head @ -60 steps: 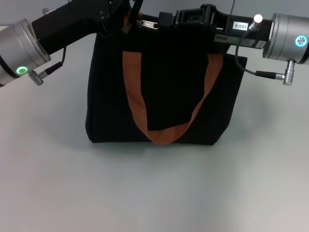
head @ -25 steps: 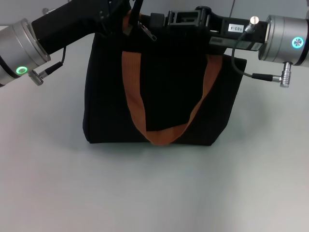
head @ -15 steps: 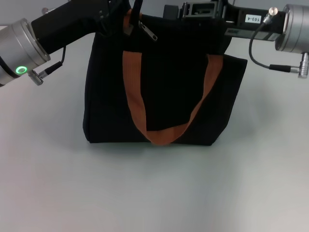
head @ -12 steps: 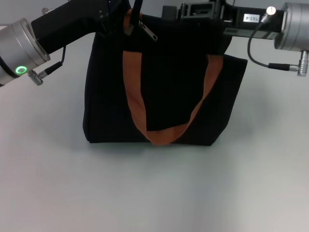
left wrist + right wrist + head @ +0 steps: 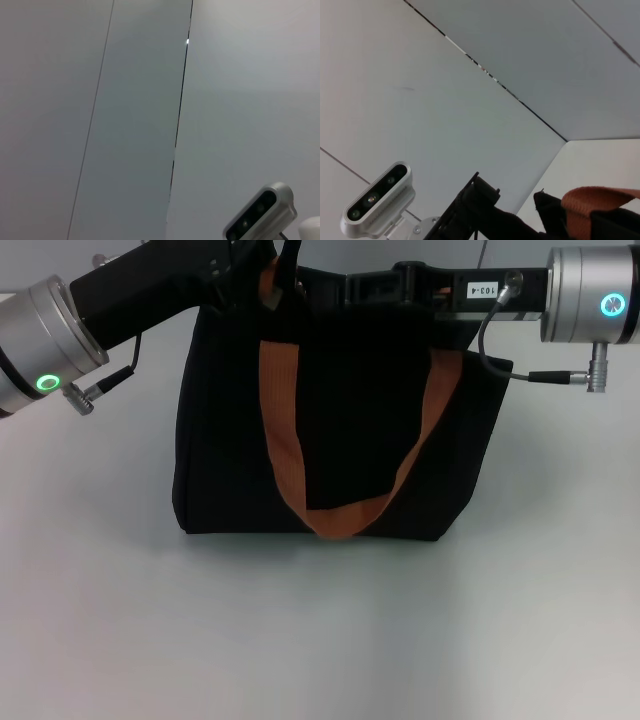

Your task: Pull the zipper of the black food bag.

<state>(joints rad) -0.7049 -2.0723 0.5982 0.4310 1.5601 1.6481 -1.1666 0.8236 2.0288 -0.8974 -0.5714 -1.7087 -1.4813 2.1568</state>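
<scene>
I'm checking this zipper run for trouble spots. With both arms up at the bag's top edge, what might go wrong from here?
The black food bag stands on the table, held by the left gripper at its top corner, but a sideways pull might still drag or tip it. The left gripper sits by the orange strap at the top corner and could snag it. The right gripper lies along the top edge, and the zipper isn't visible, so a missed grasp is possible.
</scene>
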